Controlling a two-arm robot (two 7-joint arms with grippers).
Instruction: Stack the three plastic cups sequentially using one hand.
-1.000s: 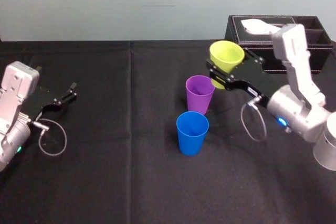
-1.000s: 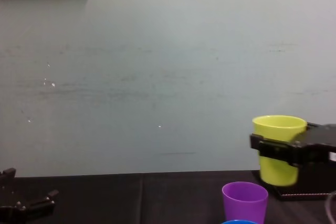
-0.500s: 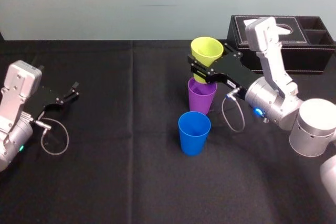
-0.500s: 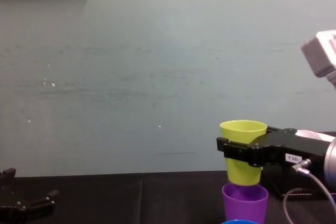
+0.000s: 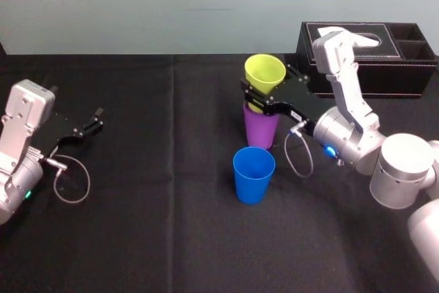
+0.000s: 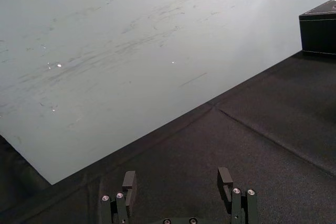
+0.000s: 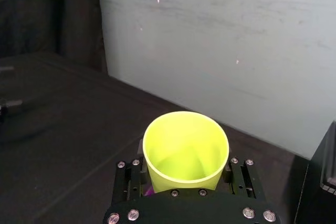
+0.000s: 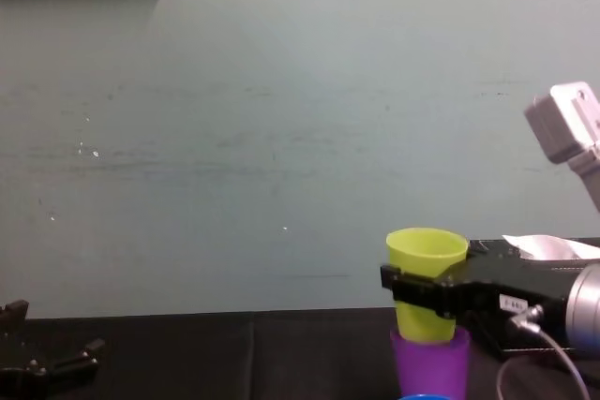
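Pinching yellow-green cup [image 5: 265, 73], right end effector [image 5: 260, 101] lowered it partway into purple cup [image 5: 259, 132]; left end effector [image 5: 96, 119] spread.

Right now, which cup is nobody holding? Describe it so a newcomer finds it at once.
Start at the black box at the far right corner of the table; toward the middle from it, the right gripper holds a yellow-green cup partly inside a purple cup, while the left gripper sits far left. Just nearer the robot stands the blue cup, upright, alone and untouched.
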